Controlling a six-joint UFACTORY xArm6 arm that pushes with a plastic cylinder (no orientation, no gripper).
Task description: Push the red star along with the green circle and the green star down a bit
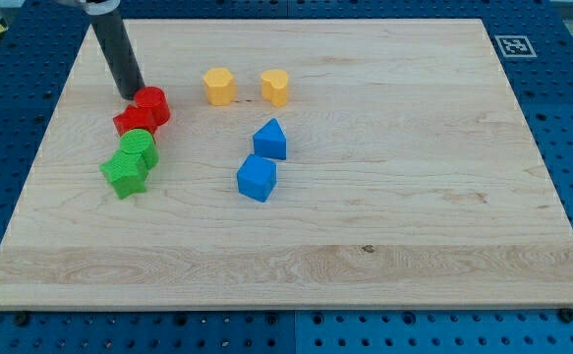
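Observation:
My tip (131, 96) rests on the board at the upper left, touching the upper-left edge of a red round block (153, 104). The red star (132, 122) lies just below-left of that red block, touching it. The green circle (140, 146) sits right under the red star. The green star (125, 173) lies below-left of the green circle, touching it. The four blocks form a tight column running down the left side of the board.
Two yellow blocks (218, 86) (275, 87) sit side by side at the top centre. Two blue blocks (270, 140) (257, 178) lie one under the other at the centre. The wooden board (384, 216) has its left edge close to the green star.

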